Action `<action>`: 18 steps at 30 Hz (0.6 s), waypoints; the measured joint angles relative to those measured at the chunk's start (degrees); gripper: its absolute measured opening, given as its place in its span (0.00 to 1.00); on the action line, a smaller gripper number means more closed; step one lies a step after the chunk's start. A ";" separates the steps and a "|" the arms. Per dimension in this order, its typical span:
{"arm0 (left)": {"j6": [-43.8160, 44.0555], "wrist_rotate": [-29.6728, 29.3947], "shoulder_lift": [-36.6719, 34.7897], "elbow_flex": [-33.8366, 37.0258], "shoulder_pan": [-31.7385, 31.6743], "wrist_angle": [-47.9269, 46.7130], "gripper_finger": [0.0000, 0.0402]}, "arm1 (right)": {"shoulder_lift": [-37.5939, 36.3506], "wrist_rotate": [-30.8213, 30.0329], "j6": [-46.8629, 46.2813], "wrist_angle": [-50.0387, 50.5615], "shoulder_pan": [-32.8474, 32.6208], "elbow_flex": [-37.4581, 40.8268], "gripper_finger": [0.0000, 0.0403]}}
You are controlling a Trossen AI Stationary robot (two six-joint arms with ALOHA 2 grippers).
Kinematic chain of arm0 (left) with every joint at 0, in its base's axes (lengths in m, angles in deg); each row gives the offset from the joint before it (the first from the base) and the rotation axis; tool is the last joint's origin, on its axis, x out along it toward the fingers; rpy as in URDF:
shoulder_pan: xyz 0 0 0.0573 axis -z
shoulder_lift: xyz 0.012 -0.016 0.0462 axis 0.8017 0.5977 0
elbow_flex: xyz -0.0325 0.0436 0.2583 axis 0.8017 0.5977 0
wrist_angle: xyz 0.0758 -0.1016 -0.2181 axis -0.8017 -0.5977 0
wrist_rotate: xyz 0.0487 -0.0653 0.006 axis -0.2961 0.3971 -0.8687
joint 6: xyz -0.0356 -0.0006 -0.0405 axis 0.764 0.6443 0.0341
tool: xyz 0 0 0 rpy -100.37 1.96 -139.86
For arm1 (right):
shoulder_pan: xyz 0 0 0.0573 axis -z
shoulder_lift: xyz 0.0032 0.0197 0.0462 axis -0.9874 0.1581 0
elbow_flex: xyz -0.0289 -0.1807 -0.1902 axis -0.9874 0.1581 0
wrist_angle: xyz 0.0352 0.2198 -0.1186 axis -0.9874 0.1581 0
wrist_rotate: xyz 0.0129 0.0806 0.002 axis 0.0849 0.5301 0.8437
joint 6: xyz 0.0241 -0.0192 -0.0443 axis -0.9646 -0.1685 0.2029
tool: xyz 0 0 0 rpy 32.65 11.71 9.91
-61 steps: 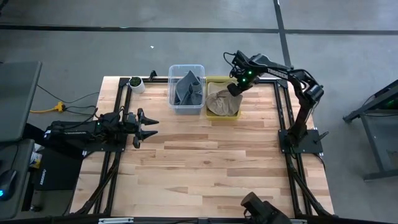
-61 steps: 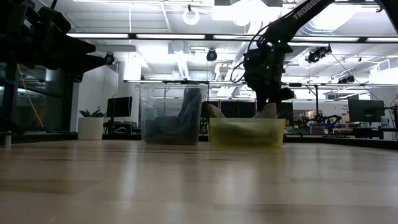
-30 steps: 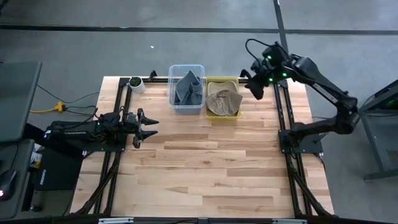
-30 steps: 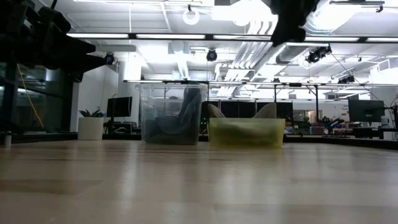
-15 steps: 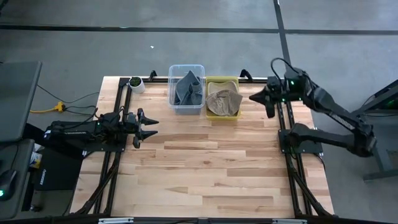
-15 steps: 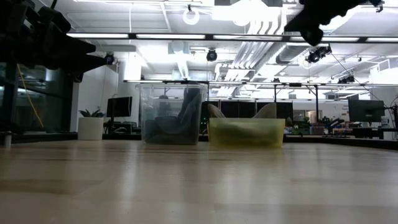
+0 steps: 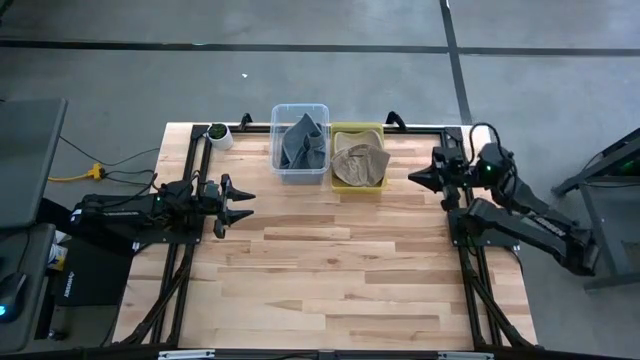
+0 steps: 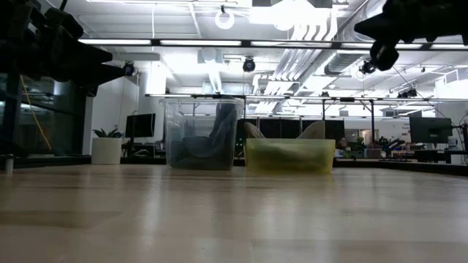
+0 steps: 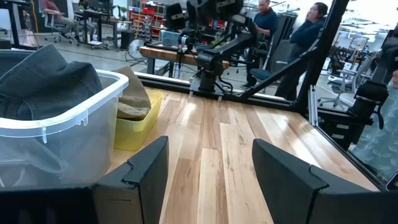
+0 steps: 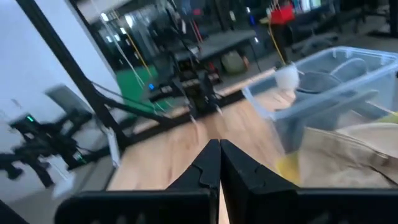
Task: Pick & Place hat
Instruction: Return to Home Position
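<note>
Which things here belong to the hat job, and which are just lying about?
Job:
dark cap in transparent bin
brown caps in yellow bin
right gripper, shut, beside the bins
left gripper, open, table's left

Lying about:
potted plant, back-left corner

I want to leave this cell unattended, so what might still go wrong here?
The brown caps stand heaped above the yellow bin rim, so the top one may slide out. The right gripper, shut, hangs high over the frame rail near its base; folding down, it might clip it. People stand beyond that side of the table, perhaps within the arm's sweep. The left gripper waits open at the left edge.
</note>
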 joint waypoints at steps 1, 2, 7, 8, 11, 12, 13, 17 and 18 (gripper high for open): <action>0.00 0.00 0.00 0.00 0.00 0.00 0.52 | -1.20 0.09 -1.51 -1.74 0.00 1.37 0.00; -0.02 0.00 0.00 0.00 0.00 0.00 0.52 | -2.35 0.09 -2.83 -3.26 0.00 2.71 0.00; 0.01 0.00 0.00 0.00 0.00 0.00 0.52 | -6.40 -0.37 -8.30 -8.47 -0.33 6.84 0.00; 0.01 0.00 0.00 0.00 0.00 0.00 0.52 | -7.12 -0.55 -9.69 -9.87 -0.95 7.69 0.00; -0.02 0.00 0.00 0.00 0.00 0.00 0.52 | -9.50 -2.66 -13.38 -14.64 -4.71 10.63 0.00; -0.02 0.00 0.00 0.00 0.00 0.00 0.52 | -10.39 -4.39 -13.93 -16.06 -6.46 11.65 0.00; -0.02 0.00 0.00 0.00 0.00 0.00 0.52 | -11.24 -6.38 -14.25 -17.19 -8.31 12.65 0.00; -0.02 0.00 0.01 0.00 0.00 0.00 0.52 | -13.79 -14.55 -11.82 -18.68 -14.69 15.69 0.00; 0.00 0.00 0.00 0.00 0.00 0.00 0.52 | -14.10 -15.88 -11.17 -18.68 -15.73 16.13 0.00</action>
